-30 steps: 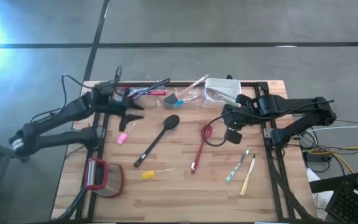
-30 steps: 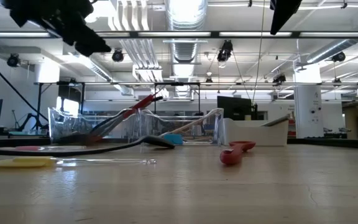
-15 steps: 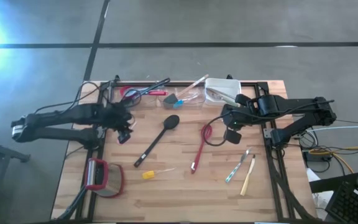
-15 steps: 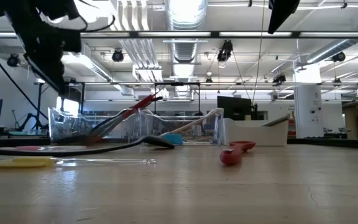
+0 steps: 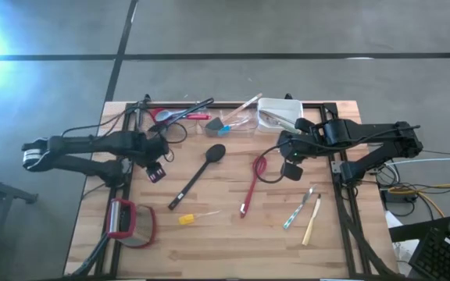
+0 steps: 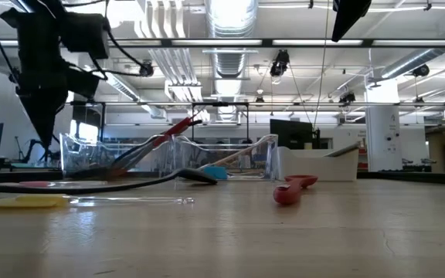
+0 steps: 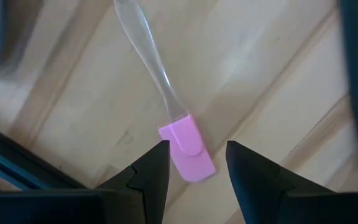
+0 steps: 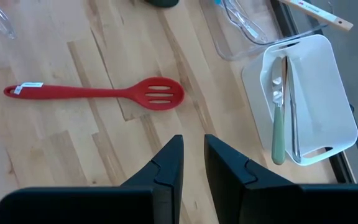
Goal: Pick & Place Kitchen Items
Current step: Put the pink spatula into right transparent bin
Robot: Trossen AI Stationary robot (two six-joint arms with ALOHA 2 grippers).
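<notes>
Left gripper (image 7: 196, 163), jaws parted, hovers above the flat pink spatula (image 7: 187, 151) with clear handle on the wooden-plank table (image 5: 225, 234). Right gripper (image 8: 192, 160) jaws narrow, empty.

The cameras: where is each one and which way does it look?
High view: above, straight down on the table; both arms show.
Low view: at tabletop height, looking across; the left arm hangs in.
Left wrist view: on the left arm, looking down past the left gripper at the pink spatula.
Right wrist view: on the right arm, past the right gripper.
Shared: the red slotted spatula shows in right wrist and high view.
</notes>
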